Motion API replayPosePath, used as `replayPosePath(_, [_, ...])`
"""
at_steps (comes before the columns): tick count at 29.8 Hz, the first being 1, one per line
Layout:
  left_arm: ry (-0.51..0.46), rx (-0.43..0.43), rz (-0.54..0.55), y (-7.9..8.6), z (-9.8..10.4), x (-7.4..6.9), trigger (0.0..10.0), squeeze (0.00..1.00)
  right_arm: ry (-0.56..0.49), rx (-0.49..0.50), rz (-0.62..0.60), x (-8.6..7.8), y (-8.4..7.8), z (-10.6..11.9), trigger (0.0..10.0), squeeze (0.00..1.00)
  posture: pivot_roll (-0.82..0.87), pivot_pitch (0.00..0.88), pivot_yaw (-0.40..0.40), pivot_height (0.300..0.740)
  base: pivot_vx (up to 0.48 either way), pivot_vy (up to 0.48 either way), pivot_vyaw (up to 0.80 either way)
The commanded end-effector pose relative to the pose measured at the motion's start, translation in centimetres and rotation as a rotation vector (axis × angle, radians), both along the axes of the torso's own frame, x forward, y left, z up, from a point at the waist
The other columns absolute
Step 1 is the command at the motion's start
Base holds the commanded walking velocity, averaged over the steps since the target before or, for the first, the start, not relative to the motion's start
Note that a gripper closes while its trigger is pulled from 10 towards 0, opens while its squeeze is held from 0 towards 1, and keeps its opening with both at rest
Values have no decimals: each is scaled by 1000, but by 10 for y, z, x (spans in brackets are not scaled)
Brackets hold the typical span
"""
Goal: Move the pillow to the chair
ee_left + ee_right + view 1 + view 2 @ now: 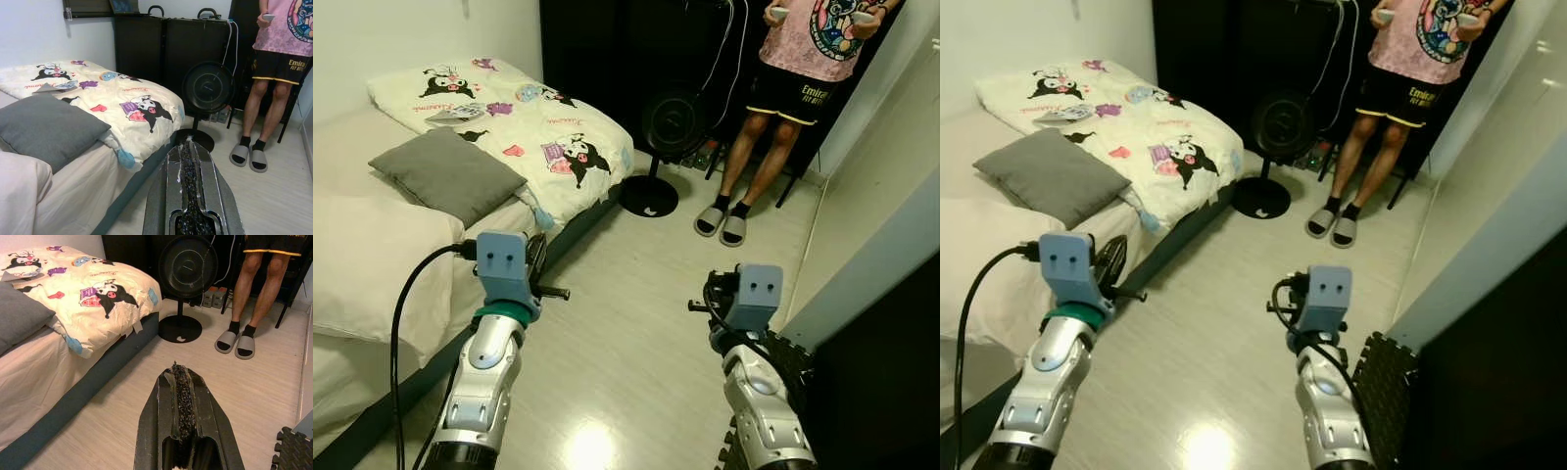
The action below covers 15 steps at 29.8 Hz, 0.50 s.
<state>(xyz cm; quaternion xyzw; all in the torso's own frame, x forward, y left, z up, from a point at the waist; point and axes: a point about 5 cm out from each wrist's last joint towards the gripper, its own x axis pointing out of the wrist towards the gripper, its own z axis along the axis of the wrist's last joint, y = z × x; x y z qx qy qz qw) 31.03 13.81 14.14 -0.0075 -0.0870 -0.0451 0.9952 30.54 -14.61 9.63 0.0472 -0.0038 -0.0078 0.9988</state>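
Observation:
A grey pillow (pixel 448 172) lies flat on the bed (pixel 372 235), to my left and ahead; it also appears in the left wrist view as the grey pillow (pixel 46 128). My left gripper (pixel 188 147) is raised beside the bed's near edge, short of the pillow, its fingers pressed shut with nothing between them. My right gripper (pixel 180 374) is held over the bare floor, also shut and empty. From the head I see the blue wrist blocks of the left arm (pixel 506 264) and right arm (pixel 756 294).
A cartoon-print quilt (pixel 524 122) covers the far part of the bed. A black floor fan (pixel 668 137) stands ahead, and a person (pixel 793 108) in slippers stands to the right of it. A white wall panel (pixel 881 215) and a black foam mat (pixel 793 362) lie on the right.

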Motion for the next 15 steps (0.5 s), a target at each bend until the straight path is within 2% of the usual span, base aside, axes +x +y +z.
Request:
replayPosePath(1, [15, -12, -4, 0, -3, -2, 10000, 0, 14, -13, -10, -2, -3, -2, 10000, 0, 4, 0, 2, 740, 0, 0, 0])
replayPosePath(4, [14, -24, -8, 0, -3, -2, 10000, 0, 16, -16, -12, -2, -3, -2, 10000, 0, 4, 0, 2, 740, 0, 0, 0])
replayPosePath(15, [23, -34, 11, 3, -4, -2, 10000, 0, 19, -30, -8, -1, -4, -2, 10000, 0, 3, 0, 0, 740, 271, 0, 0])
